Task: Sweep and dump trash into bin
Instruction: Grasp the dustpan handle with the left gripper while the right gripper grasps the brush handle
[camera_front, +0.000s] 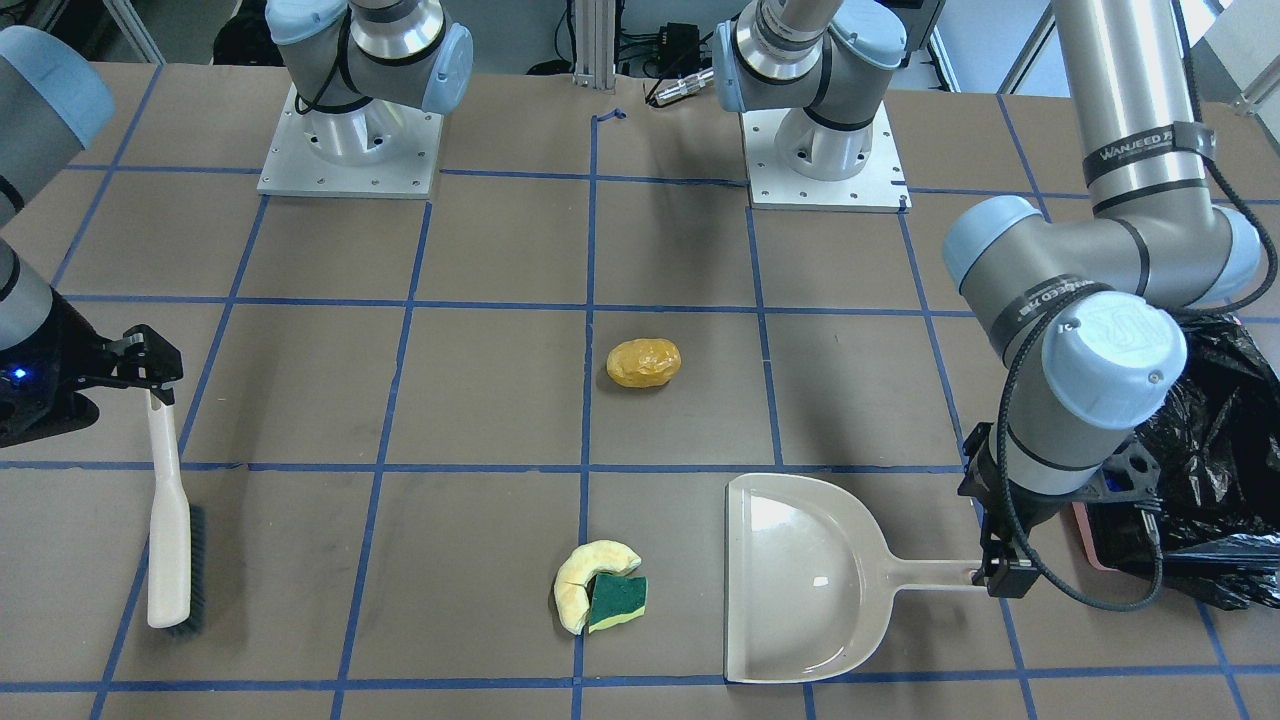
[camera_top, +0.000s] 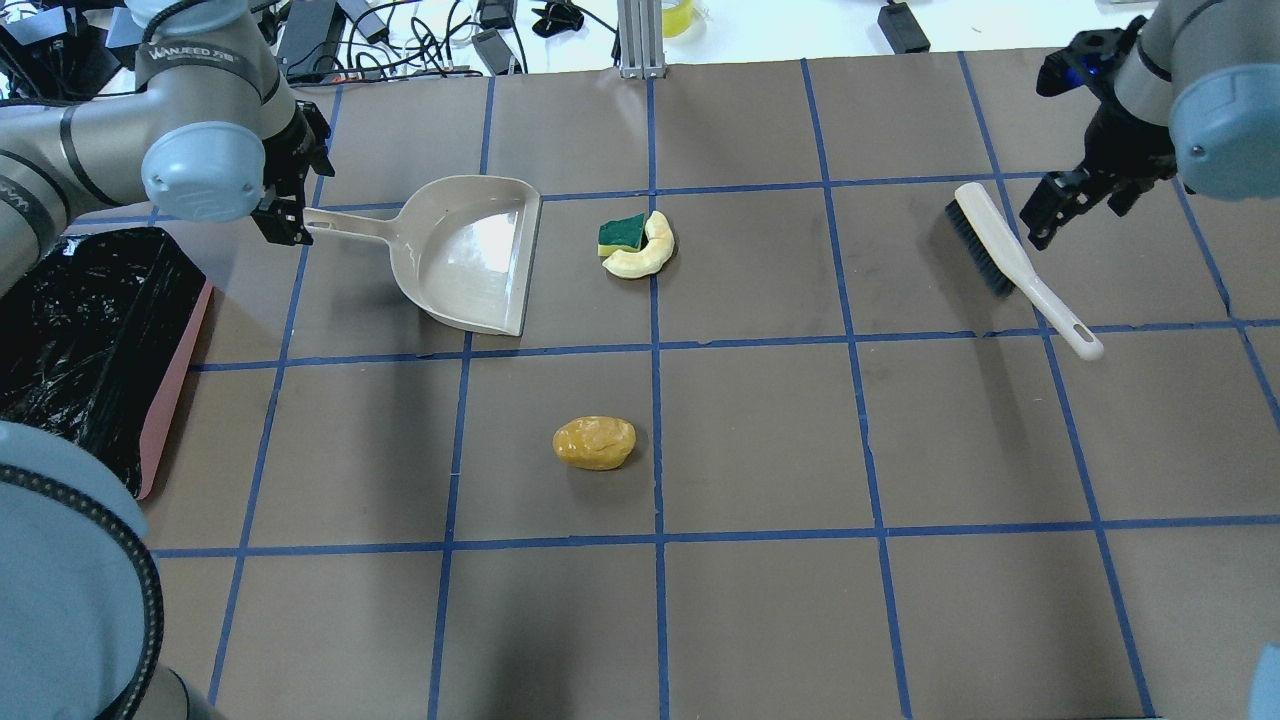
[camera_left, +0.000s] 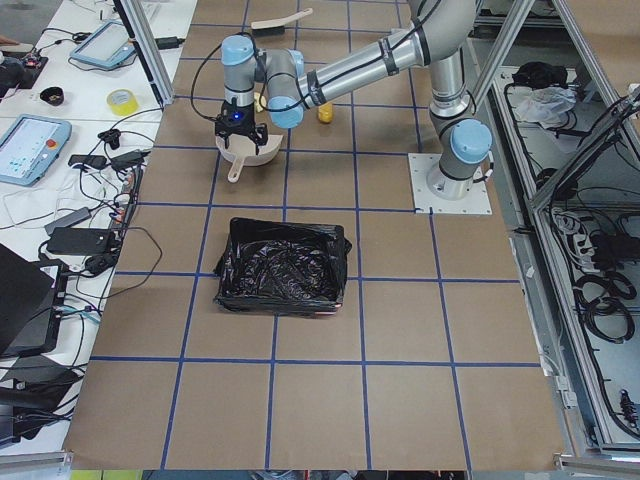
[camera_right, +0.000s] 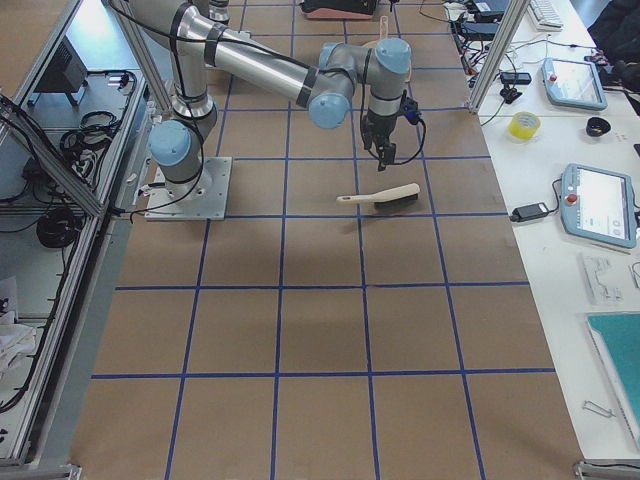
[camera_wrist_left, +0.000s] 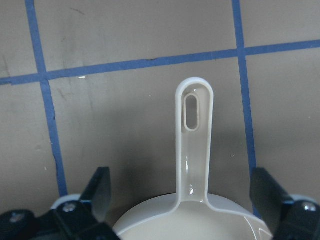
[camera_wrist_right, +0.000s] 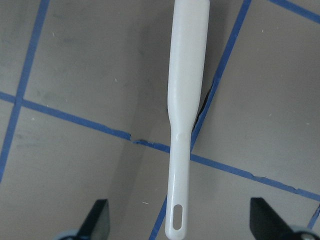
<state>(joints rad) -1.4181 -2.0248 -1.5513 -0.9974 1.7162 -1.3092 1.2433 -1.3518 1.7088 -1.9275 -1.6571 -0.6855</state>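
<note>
The trash lies on the table: a yellow-orange potato-shaped lump (camera_front: 643, 363) (camera_top: 595, 442) near the middle, and a pale yellow crescent slice (camera_front: 578, 585) (camera_top: 645, 258) touching a green-and-yellow sponge block (camera_front: 617, 600) (camera_top: 621, 233). The beige dustpan (camera_front: 800, 580) (camera_top: 470, 250) lies flat beside them. My left gripper (camera_front: 1000, 580) (camera_top: 283, 225) (camera_wrist_left: 182, 187) is open, its jaws high above the dustpan handle (camera_wrist_left: 194, 150) without touching it. My right gripper (camera_front: 150, 360) (camera_top: 1060, 205) (camera_wrist_right: 180, 215) is open over the handle of the beige brush (camera_front: 170, 530) (camera_top: 1010, 260) (camera_wrist_right: 187, 100). The bin (camera_top: 90, 330) (camera_front: 1220, 450) (camera_left: 280, 265) stands on my left.
The brown table carries a grid of blue tape (camera_top: 655, 350). The two arm bases (camera_front: 350, 140) (camera_front: 825, 150) stand at the robot's edge. Cables and devices (camera_top: 400, 30) lie beyond the far edge.
</note>
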